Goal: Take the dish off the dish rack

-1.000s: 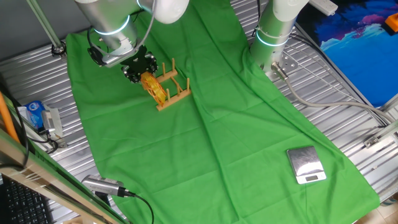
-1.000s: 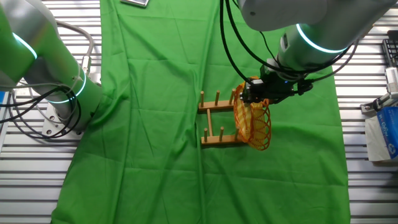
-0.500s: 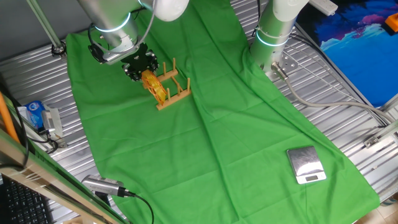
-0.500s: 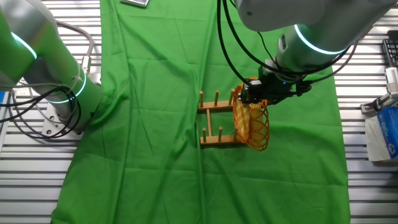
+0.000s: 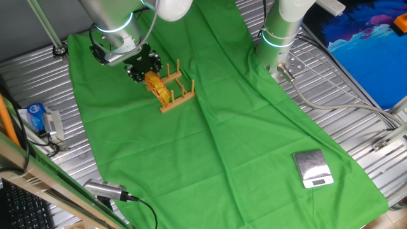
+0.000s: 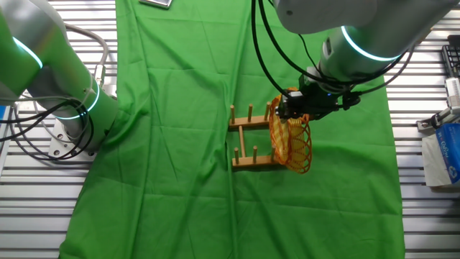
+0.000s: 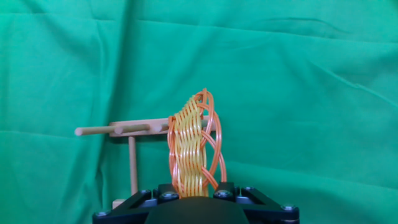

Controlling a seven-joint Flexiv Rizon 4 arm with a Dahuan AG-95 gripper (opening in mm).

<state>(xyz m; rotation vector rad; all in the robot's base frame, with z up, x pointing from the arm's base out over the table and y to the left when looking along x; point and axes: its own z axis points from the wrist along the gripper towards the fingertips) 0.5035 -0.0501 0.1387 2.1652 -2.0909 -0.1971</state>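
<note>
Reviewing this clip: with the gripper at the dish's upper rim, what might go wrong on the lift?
The dish stands on edge between the pegs of the dish rack, so it might snag and drag the light rack along. The gripper appears to hold only woven rim; it may slip or swing.

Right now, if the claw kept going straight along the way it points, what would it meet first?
The dish: its rim already sits at the claw. Beyond it lie the dish rack base and the green cloth, though depth is unclear.

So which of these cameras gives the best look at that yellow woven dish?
The hand view: the dish fills the middle, standing on edge, its yellow and orange weave clear. The other fixed view shows it from above at the dish rack's end under the gripper. In one fixed view it is small.
</note>
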